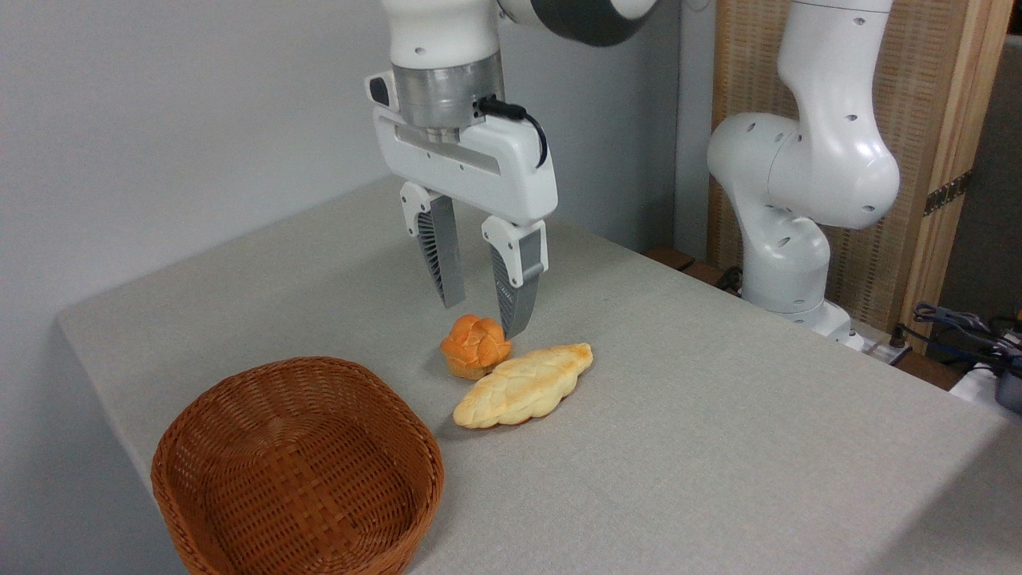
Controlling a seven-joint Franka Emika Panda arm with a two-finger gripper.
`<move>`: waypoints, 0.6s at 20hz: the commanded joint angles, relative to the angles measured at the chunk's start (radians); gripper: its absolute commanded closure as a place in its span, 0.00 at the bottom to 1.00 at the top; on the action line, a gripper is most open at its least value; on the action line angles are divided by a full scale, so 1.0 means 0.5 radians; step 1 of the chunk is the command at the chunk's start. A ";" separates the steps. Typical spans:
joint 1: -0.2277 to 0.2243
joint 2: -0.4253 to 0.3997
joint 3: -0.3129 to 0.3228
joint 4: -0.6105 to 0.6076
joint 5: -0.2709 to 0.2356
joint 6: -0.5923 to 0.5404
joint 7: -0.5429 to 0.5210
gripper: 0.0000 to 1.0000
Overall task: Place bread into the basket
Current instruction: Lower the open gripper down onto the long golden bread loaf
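Observation:
The bread [524, 386], a long pale-golden braided loaf with pointed ends, lies flat on the grey table near its middle. Left and in front of it stands the round brown wicker basket [297, 469], with nothing inside. My gripper [482, 318] hangs open just above a small round orange-brown bun [474, 345] that sits touching the loaf's far left side. Its grey fingers [441, 258] point down, one above each side of the bun, gripping nothing. The loaf lies just to the right of and in front of the fingertips.
The grey table [718, 447] ends at a front left edge beside the basket and drops off at the far right. The arm's white base [798, 200] stands at the back right, with cables [958, 327] beyond it.

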 commanded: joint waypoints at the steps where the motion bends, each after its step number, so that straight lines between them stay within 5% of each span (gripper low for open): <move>1: -0.029 -0.128 0.021 -0.237 0.019 0.231 -0.001 0.00; 7: -0.105 -0.177 0.021 -0.443 0.019 0.320 -0.001 0.00; 12: -0.112 -0.373 0.021 -0.703 0.019 0.372 -0.001 0.00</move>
